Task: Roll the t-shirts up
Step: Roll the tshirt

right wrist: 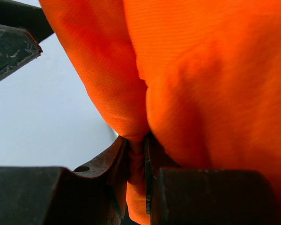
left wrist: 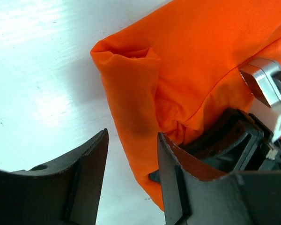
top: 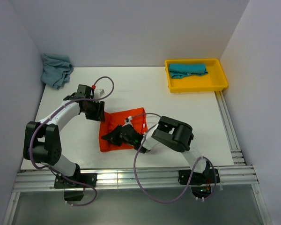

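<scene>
Orange t-shirt (top: 126, 117) lies folded on the table (top: 145, 89), by the middle of its near edge. We see a yellow tray (top: 196, 87) at the far right corner holding a teal t-shirt (top: 188, 70), and a grey-blue t-shirt (top: 56, 69) at the far left corner. Our right gripper (right wrist: 136, 159) pinches orange cloth; our left gripper (left wrist: 131, 173) stands spread over its left edge.

orange t-shirt (top: 136, 116): middle hidden under right pincer (top: 111, 136) from above; runs off top and right edges in right wrist view, close and blurred.
left pincer (left wrist: 131, 140): finger bases cut by bottom edge in left wrist view.
teal t-shirt (top: 188, 70): too small, rolled or folded unclear.
grey-blue t-shirt (top: 56, 69): bunched, shape unreadable.
</scene>
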Controlling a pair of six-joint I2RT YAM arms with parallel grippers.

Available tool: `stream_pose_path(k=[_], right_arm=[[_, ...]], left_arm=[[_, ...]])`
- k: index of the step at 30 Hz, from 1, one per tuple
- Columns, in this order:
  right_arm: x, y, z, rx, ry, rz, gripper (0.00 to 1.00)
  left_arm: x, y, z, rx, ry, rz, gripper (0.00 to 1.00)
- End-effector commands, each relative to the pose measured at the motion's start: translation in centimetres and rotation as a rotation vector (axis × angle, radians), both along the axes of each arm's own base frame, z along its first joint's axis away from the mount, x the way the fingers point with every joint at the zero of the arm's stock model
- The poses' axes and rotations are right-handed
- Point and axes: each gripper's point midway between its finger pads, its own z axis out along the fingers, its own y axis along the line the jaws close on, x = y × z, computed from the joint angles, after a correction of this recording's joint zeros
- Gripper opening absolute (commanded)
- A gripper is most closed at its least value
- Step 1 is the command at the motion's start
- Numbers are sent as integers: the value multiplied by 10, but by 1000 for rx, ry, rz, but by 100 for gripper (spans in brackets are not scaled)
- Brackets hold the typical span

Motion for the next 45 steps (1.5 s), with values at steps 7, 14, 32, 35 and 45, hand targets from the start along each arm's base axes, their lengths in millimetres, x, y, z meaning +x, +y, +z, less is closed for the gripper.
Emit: stream_pose_path(k=[7,14,32,35,45], right_arm=[[-15,1,-10,142,97,35,5],[-21,1,-8,104,85,56,11],[-20,-59,1,-771,-66,-96,58],[-23,-53,20,-810,-101,-86,58],[-7,-18,60,-832,-248,-59,52]], left_arm=[[0,0,-21,5,68,-2,45],[-5,-2,-38,35,127,-14,19],[-4,-2,-35,61,108,-17,9],[-4,-3,-35,60,108,-19,10],[-5,-5,-34,58,108,-25,9]])
